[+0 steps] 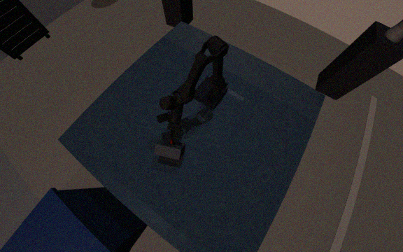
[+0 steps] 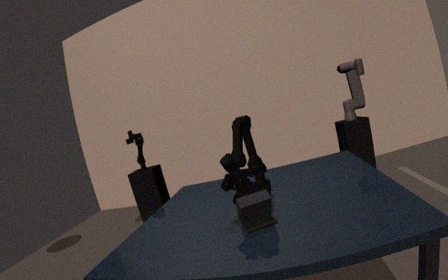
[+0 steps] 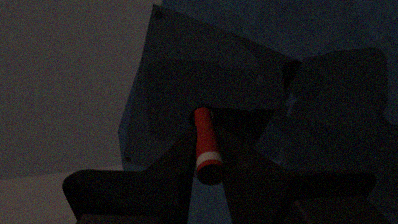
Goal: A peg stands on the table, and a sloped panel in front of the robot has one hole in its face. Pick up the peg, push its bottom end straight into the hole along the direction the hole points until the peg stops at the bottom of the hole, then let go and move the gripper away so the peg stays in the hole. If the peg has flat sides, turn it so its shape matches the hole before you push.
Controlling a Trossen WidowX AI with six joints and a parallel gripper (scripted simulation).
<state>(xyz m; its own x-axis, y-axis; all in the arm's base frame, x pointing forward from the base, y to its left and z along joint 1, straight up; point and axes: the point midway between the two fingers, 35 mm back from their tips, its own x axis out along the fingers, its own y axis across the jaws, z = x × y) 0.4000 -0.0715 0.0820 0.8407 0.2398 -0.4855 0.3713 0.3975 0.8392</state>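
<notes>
The red peg (image 1: 171, 142) (image 3: 206, 135), round with a white band near its upper end, is held between the fingers of my gripper (image 3: 205, 132), which is shut on it. The sloped panel (image 1: 169, 151) (image 2: 254, 214) (image 3: 172, 82) is a grey block with a slanted face. In the wrist view the peg's far end is at the dark hole (image 3: 192, 117), whose rim shows just left of the peg. Whether the end is inside the hole or only at its mouth cannot be told in this dim light. The exterior view shows the panel from behind, and the peg is hidden there.
The arm (image 1: 194, 71) (image 2: 243, 144) reaches over the blue table (image 1: 243, 147) (image 2: 325, 202) from its base behind the panel's face. Dark pedestals (image 1: 362, 63) (image 2: 148, 190) stand off the table. A blue box-like object (image 1: 54, 224) is beyond one table edge.
</notes>
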